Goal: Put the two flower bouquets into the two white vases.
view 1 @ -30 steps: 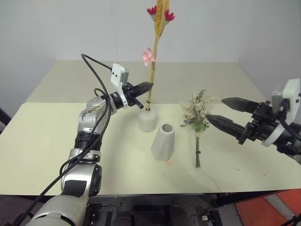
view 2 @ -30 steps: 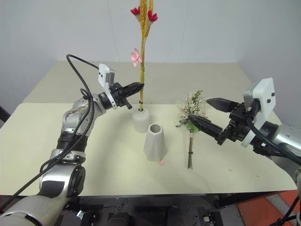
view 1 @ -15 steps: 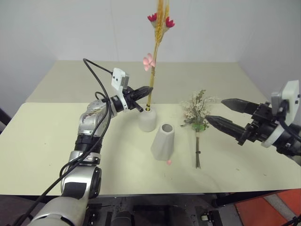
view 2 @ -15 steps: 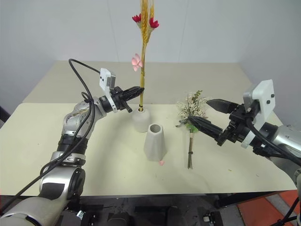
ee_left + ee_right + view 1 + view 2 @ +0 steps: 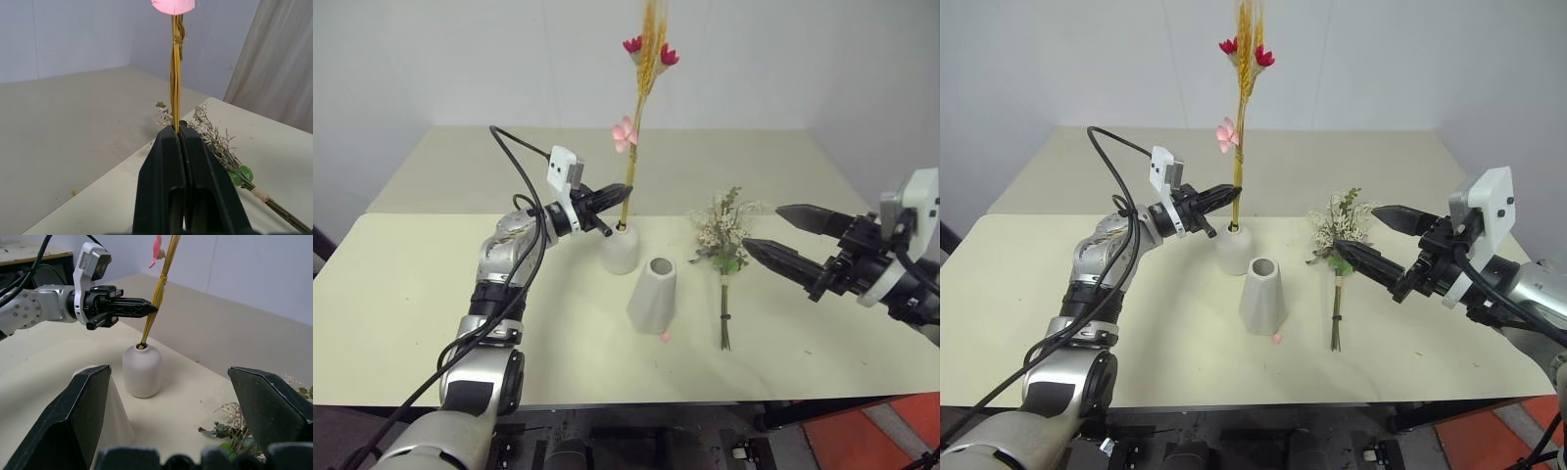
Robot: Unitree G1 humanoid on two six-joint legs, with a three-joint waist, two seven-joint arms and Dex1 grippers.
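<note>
The left gripper (image 5: 619,193) was clamped on the stalks of the yellow bouquet (image 5: 628,176), whose lower ends sat in the mouth of the round vase (image 5: 619,251). Recommended: lower straight, keep the stalks vertical, release only once seated. The right gripper (image 5: 762,227) stood wide open and empty beside the bushy bouquet (image 5: 723,245) lying near the cone vase (image 5: 653,295).

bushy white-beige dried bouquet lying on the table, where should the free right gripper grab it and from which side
Probably the bare dark tied stems, below the bushy white-beige dried bouquet head. It lies flat on the table, stems towards the robot, so the open right gripper would come from above, fingers straddling the thin bundle, sparing the fragile sprigs.
</note>
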